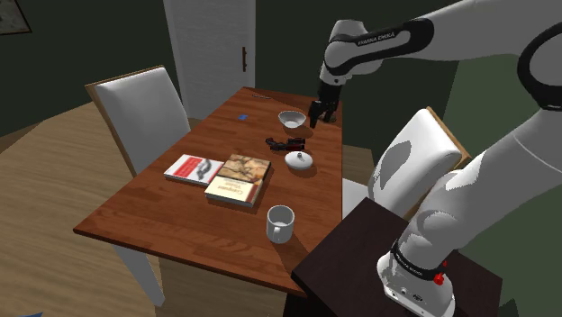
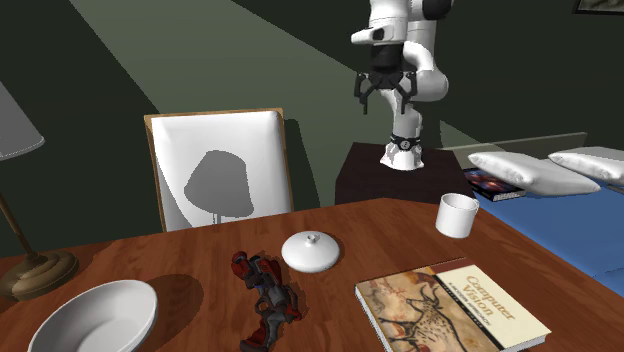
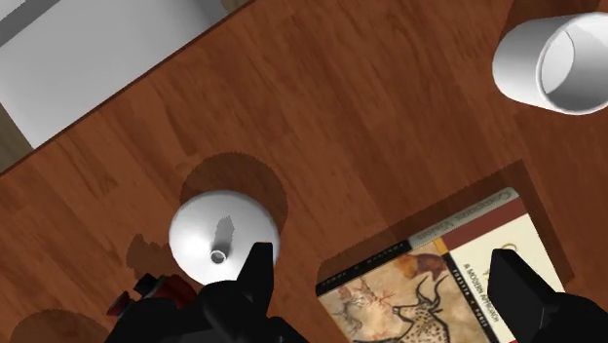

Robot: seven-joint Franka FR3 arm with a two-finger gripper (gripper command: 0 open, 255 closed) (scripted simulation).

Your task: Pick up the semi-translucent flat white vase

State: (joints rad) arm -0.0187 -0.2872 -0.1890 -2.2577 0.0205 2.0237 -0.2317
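We count one flat white vase (image 1: 300, 160), one bowl (image 1: 290, 118), one mug (image 1: 280, 222), one red-black toy (image 1: 284, 143), and two books: red book (image 1: 194, 169), tan book (image 1: 239, 179). All lie on the table (image 1: 153, 212).

The vase sits between bowl and mug, just beside the toy, toward the shoulder view's right. Bowl and mug show bare white insides.

The gripper (image 1: 322, 117) hangs above the table, fingers wide apart, clasping nothing.

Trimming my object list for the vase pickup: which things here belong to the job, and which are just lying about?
Job: flat white vase, gripper (open, above the table).
Lying about: bowl, mug, cave-art book, red-and-white book, red-and-black object.
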